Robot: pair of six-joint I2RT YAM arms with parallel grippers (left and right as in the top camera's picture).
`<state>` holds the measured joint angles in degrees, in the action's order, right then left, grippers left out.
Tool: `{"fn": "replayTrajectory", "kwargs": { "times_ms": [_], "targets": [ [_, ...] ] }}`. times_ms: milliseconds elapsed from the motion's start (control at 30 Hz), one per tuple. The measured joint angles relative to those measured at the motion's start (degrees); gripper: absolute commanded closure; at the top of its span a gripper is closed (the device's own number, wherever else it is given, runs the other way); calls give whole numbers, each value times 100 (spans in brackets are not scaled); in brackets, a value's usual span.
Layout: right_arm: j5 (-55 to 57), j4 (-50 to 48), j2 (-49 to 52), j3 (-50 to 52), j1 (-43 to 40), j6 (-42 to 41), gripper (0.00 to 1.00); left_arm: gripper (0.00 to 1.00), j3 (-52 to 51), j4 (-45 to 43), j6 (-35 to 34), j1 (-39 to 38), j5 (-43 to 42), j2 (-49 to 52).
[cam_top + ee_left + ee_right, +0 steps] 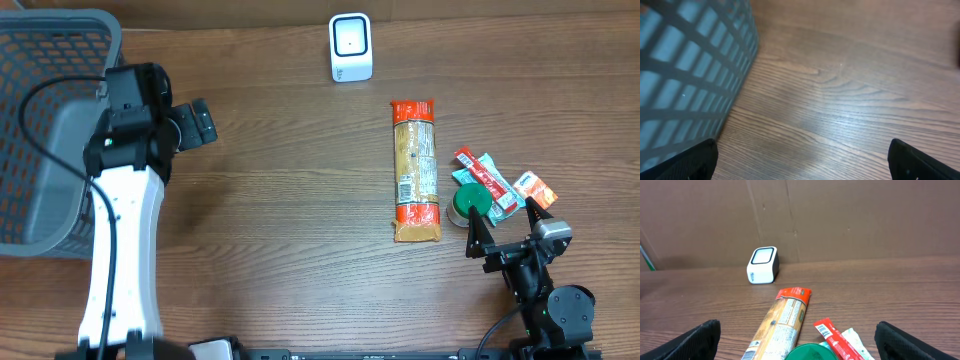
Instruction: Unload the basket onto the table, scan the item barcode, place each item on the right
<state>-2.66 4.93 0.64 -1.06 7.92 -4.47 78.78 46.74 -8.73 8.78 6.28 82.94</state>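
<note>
The pasta packet [415, 171] lies flat on the wooden surface [280, 200], right of the middle, with its long axis running from the near edge toward the far edge and its printed label facing up. The white scanner [350, 47] stands well apart from it, close to the middle of the far edge. Just beside the packet, toward the right edge, sit a green-lidded tub [470, 203], a red stick pack [487, 180], a teal wrapper [497, 167] and an orange-and-white sachet [535, 188], bunched together. The right end effector [503, 222] hovers by this cluster near the near right corner, spread wide and holding nothing. The left end effector [200, 125] is likewise spread wide and empty, beside the grey mesh basket [50, 60] at the far left corner.
</note>
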Motion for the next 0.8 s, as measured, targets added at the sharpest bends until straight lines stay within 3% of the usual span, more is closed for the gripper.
{"fn": "replayTrajectory", "kwargs": {
  "times_ms": [400, 800],
  "targets": [
    [0, 0, 0, 0, -2, 2, 0, 0, 15, -42, -2, 0, 0, -3665],
    [-2, -2, 0, 0, -2, 0, 0, 0, -479, 1163, 0, 0, 0, -4800]
  ]
}}
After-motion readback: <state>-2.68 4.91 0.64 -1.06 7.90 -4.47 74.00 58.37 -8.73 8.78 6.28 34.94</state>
